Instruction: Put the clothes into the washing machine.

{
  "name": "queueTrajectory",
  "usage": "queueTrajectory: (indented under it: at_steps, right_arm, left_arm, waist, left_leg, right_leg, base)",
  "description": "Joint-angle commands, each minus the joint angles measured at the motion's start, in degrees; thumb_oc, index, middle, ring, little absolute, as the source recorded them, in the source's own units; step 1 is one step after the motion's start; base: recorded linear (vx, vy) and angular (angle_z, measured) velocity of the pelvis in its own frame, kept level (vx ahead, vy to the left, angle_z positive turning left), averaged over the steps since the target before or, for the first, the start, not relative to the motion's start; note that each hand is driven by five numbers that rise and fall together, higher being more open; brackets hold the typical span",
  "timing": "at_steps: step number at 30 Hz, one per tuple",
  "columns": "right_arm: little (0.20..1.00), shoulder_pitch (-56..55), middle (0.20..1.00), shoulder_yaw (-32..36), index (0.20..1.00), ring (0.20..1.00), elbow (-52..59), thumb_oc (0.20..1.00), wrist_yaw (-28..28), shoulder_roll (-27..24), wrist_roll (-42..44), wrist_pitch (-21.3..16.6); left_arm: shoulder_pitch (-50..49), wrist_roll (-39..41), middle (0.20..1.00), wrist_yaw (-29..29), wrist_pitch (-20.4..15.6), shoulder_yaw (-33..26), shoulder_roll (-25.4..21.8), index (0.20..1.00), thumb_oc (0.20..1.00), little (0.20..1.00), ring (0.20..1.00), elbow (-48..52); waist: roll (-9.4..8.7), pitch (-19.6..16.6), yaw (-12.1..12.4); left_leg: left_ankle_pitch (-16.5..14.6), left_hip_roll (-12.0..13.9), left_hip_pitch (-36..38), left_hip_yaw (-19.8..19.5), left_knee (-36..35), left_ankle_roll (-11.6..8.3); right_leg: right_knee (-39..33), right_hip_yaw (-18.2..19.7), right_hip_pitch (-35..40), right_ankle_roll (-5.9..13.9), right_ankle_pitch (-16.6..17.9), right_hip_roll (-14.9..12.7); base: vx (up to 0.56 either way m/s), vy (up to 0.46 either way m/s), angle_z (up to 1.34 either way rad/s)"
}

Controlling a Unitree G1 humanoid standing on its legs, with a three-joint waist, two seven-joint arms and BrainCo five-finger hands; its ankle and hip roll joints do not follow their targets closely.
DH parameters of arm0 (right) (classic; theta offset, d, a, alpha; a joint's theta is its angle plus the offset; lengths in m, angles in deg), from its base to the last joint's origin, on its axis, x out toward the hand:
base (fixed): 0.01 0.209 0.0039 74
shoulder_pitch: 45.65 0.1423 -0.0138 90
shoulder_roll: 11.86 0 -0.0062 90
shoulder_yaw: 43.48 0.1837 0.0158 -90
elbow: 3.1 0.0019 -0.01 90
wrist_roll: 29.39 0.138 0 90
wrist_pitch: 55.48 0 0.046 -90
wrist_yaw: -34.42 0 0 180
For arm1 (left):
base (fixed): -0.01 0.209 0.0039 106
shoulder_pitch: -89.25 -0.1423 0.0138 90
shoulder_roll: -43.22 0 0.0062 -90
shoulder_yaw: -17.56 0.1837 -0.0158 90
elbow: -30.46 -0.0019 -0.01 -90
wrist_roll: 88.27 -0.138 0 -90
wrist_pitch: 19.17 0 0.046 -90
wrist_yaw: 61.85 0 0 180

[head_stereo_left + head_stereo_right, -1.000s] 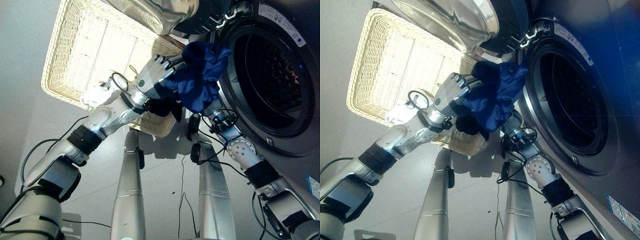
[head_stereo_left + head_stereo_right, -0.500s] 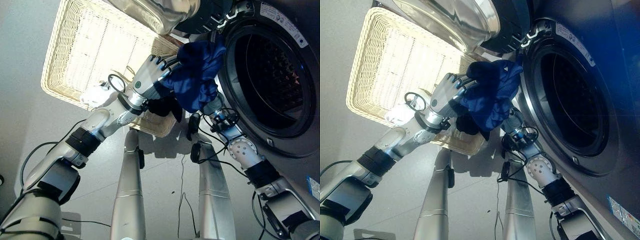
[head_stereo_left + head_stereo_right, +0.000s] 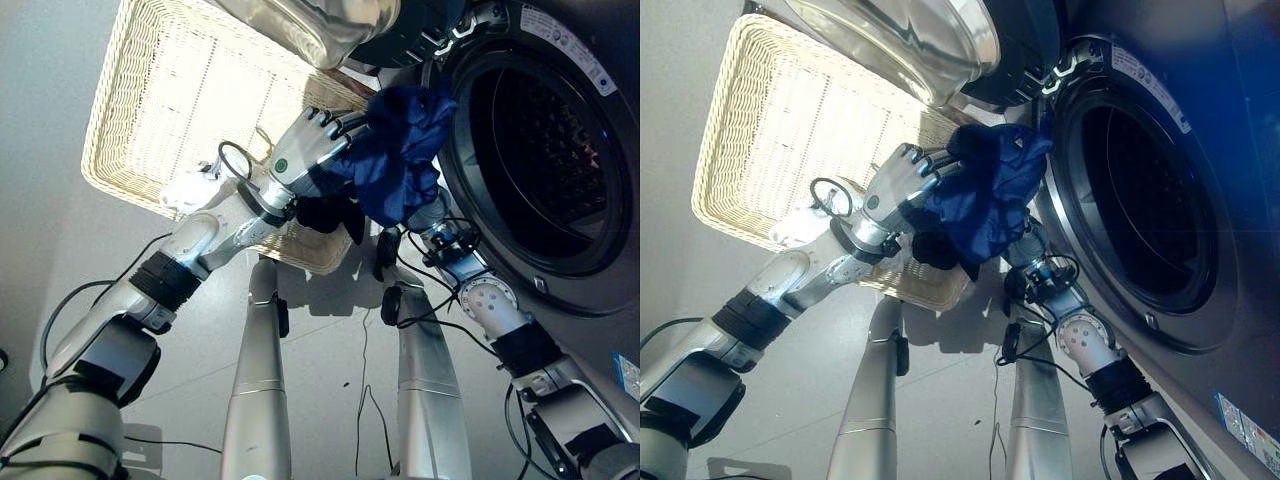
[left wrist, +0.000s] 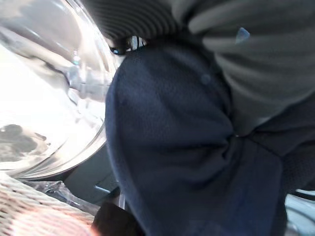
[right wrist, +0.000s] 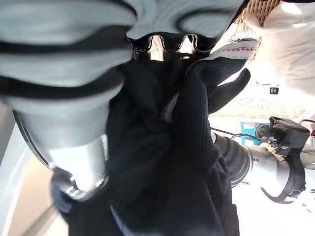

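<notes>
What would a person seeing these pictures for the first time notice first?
The bunched blue garment stands out, held up by the left hand just before the washing machine's dark open drum. Behind the left arm lies a pale wicker basket on the floor.

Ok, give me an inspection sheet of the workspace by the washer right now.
Surface: pale grey floor, thin black cables loose on it.
Job's things: blue garment bunched just outside the open drum of the washing machine; a dark piece hangs beneath it.
Clutter: wicker basket with a white item at its near edge.
Hands: left robot hand curled on the blue garment; right robot hand under it, fingers hidden.
Cables: thin black ones along both arms and across the floor.
Surroundings: glass door swung open.
</notes>
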Motion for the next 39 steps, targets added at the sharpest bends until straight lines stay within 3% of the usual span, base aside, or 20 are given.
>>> queueTrajectory:
  at_steps: [1, 14, 15, 16, 24, 31, 32, 39]
  right_arm:
    - [0.200, 0.5, 0.200, -0.2, 0.200, 0.200, 10.4, 0.200, -6.1, 0.7, 2.0, -0.7]
    - [0.200, 0.7, 0.200, -0.5, 0.200, 0.200, 10.4, 0.200, -6.8, 1.5, 1.9, -1.5]
    - [0.200, 0.7, 0.200, -0.4, 0.200, 0.200, 10.4, 0.200, -6.7, 1.6, 2.0, -1.5]
    - [0.200, 0.8, 0.200, -0.3, 0.200, 0.200, 10.3, 0.200, -6.9, 1.6, 2.2, -1.5]
    - [0.200, 1.0, 0.200, -0.2, 0.200, 0.200, 10.2, 0.200, -6.9, 2.6, 2.0, -1.9]
    - [0.200, 0.7, 0.200, 0.6, 0.200, 0.200, 10.3, 0.200, -6.6, 3.9, 1.6, -1.9]
    - [0.200, 0.5, 0.200, 1.2, 0.200, 0.200, 10.4, 0.200, -6.7, 4.3, 1.6, -1.7]
    - [0.200, 0.4, 0.200, 2.3, 0.200, 0.200, 10.9, 0.200, -5.5, 6.0, 1.7, -1.7]
  left_arm:
    - [1.6, -0.6, 0.200, 0.9, -0.8, 0.1, -0.2, 0.200, 0.200, 0.200, 0.200, 3.6]
    - [1.3, -0.8, 0.200, 0.0, 0.3, -0.2, 0.2, 0.200, 0.200, 0.200, 0.200, 3.5]
    - [1.2, -0.6, 0.288, -0.2, 0.7, -0.3, 0.3, 0.288, 0.288, 0.288, 0.288, 3.4]
    - [1.0, -0.2, 1.000, -1.2, 1.2, -0.6, 0.4, 1.000, 1.000, 1.000, 1.000, 3.2]
    - [-1.2, -0.7, 1.000, -10.0, 3.6, -3.3, 2.0, 1.000, 1.000, 1.000, 1.000, 2.6]
    - [-3.7, 3.3, 1.000, -13.7, -0.3, -6.4, 4.7, 1.000, 1.000, 1.000, 1.000, 3.3]
    - [-4.5, 4.5, 1.000, -14.3, -2.2, -7.4, 5.4, 1.000, 1.000, 1.000, 1.000, 3.3]
    - [-6.0, 8.8, 1.000, -8.6, -8.2, -9.5, 8.2, 1.000, 1.000, 1.000, 1.000, 5.3]
  waist:
    - [1.47, -0.5, -1.3]
    - [1.60, -0.5, -1.2]
    - [1.60, -0.5, -1.2]
    - [1.61, -0.5, -1.2]
    - [1.66, -0.5, -0.7]
    - [1.53, -0.5, -0.4]
    - [1.40, -0.5, -0.3]
    - [1.32, -0.5, -0.1]
  left_leg:
    - [-5.6, -3.5, -0.4, 2.4, 6.2, 3.45]
    - [-5.5, -3.5, -0.7, 2.6, 6.4, 3.41]
    - [-5.5, -3.5, -0.7, 2.5, 6.4, 3.42]
    - [-5.5, -3.5, -0.7, 2.5, 6.5, 3.43]
    - [-5.3, -3.6, -0.7, 2.2, 6.2, 3.45]
    - [-5.2, -3.9, -0.5, 1.9, 5.8, 3.57]
    - [-5.2, -3.9, -0.5, 1.8, 5.9, 3.57]
    - [-5.2, -4.3, -0.6, 1.5, 5.8, 3.72]
  right_leg:
    - [-15.1, -4.1, 4.9, 3.51, 12.3, 2.2]
    - [-15.0, -4.2, 4.7, 3.42, 12.3, 2.2]
    - [-15.0, -4.2, 4.7, 3.42, 12.3, 2.2]
    - [-15.0, -4.1, 4.7, 3.41, 12.3, 2.3]
    - [-14.9, -4.2, 4.7, 3.40, 12.2, 2.2]
    - [-14.9, -4.5, 4.8, 3.44, 12.3, 2.2]
    - [-14.9, -4.5, 4.9, 3.42, 12.3, 2.2]
    - [-14.7, -4.8, 4.8, 3.40, 12.4, 2.2]
  base:
    - [0.00, 0.000, 0.00]
    - [0.00, 0.000, 0.00]
    - [0.00, 0.000, 0.00]
    - [0.00, 0.000, 0.00]
    - [0.00, 0.000, 0.00]
    - [0.00, 0.000, 0.00]
    - [0.00, 0.000, 0.00]
    - [0.00, 0.000, 0.00]
